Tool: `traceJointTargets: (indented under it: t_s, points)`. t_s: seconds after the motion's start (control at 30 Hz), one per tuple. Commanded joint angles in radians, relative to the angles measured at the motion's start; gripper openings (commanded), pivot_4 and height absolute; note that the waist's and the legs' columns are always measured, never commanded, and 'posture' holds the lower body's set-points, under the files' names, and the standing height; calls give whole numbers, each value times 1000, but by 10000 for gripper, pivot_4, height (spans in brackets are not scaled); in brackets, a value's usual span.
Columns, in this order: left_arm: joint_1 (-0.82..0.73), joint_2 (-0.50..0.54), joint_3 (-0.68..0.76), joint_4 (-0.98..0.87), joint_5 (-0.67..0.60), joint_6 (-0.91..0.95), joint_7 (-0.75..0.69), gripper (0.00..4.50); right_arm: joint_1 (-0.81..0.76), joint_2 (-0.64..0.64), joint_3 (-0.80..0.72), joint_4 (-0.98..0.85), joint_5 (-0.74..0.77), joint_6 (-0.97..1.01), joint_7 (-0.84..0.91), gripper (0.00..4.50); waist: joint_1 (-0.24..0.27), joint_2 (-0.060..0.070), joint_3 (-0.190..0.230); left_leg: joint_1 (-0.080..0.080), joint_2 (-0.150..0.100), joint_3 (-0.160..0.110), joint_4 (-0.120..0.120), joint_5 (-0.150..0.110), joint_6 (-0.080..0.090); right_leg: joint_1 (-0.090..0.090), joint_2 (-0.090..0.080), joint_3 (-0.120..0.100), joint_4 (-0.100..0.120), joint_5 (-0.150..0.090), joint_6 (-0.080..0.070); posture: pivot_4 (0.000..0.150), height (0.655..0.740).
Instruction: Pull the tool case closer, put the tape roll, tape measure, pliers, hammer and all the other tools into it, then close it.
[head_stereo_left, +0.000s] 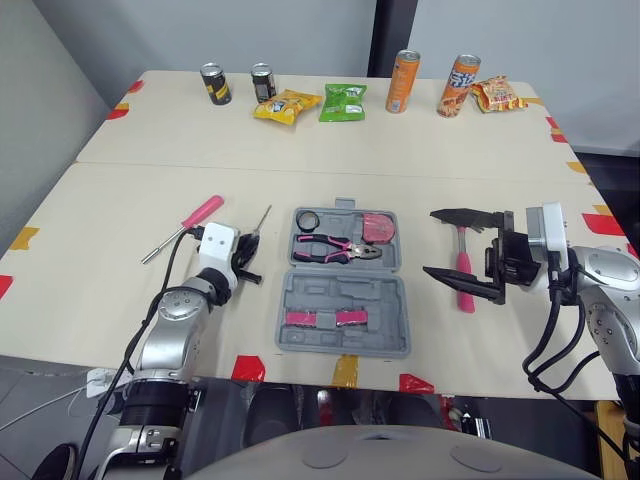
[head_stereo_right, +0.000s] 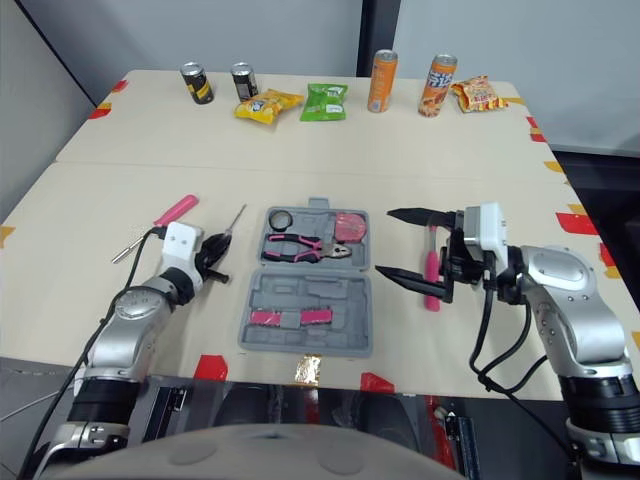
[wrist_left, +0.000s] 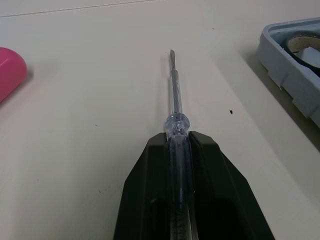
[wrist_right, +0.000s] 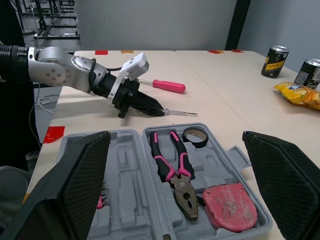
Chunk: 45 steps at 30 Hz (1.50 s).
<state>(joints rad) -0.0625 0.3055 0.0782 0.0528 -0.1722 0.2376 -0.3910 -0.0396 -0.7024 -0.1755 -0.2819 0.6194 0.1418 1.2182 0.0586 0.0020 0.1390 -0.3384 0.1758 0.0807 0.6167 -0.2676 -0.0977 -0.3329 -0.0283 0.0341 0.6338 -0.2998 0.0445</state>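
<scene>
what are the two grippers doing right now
Left gripper: jaws shut on the clear-handled screwdriver.
Right gripper: jaws open, holding nothing.

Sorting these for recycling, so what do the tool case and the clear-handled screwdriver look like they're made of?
The tool case looks like moulded plastic: matte grey, with shaped recesses. The clear-handled screwdriver has a see-through handle, probably hard plastic; its thin shaft looks like bare metal with a dull shine.

Grey tool case (head_stereo_left: 342, 300) lies open near the counter's (head_stereo_left: 110, 290) front edge; tape roll (head_stereo_left: 307, 219), pliers (head_stereo_left: 337, 249) and red tape measure (head_stereo_left: 378, 227) fill its far half; pink-handled hammer (head_stereo_left: 463, 275) lies right of it, pink screwdriver (head_stereo_left: 190, 224) and clear screwdriver (head_stereo_left: 259, 224) left.
</scene>
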Motion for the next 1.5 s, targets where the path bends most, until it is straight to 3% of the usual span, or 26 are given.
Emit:
traceJointTargets:
  t_s: [0.03, 0.37, 0.63, 0.83, 1.1, 1.27, 1.5]
  points:
    - [-19, 15, 22, -32, -24, 22, -12, 1198, -18, -2, 8, -36, 10, -3, 3, 45000, 0, 0, 0, 0, 0, 0, 0, 0, 0, 0, 0, 0, 0, 0, 0, 1500, 7400]
    - [8, 91, 46, -81, -67, 29, -103, 1198, -37, 3, 40, -48, 14, 0, 2, 45000, -1, 0, 0, 0, 0, 0, 0, 0, 0, 0, 0, 0, 0, 0, 0, 1500, 7400]
    - [97, 206, 115, -123, -159, -136, -338, 1198, -34, 10, 59, -53, 10, -5, -2, 45000, -3, 0, 0, 0, 1, 0, 0, 0, -1, 0, 0, 0, -1, 0, 0, 1500, 7400]
    - [128, 388, 114, -232, -271, -48, -577, 1198, -23, 3, 51, -38, 12, -12, 13, 45000, -3, -1, 0, 0, 1, 0, -1, 0, -1, -1, 1, 0, -1, 0, 0, 1500, 7400]
    - [-28, 561, -9, -307, -268, 55, -755, 1198, -38, -4, 44, 20, 3, -31, 53, 45000, -5, 0, 0, 2, 1, 0, -1, 0, -1, -2, 1, 0, 0, 0, 0, 1500, 7400]
    - [-178, 556, -164, -317, -225, 86, -833, 1198, -29, -30, 35, 40, 6, -37, 91, 45000, -6, 0, 1, 1, 1, 1, -1, 0, -1, -2, 1, 0, 1, 0, 0, 1500, 7400]
    - [-306, 529, -364, -361, -97, 201, -807, 1198, -14, -40, 23, 38, 8, -41, 99, 45000, -7, 0, 1, 1, 1, 2, -1, 0, -1, -2, 1, 2, 2, 0, -1, 1500, 7400]
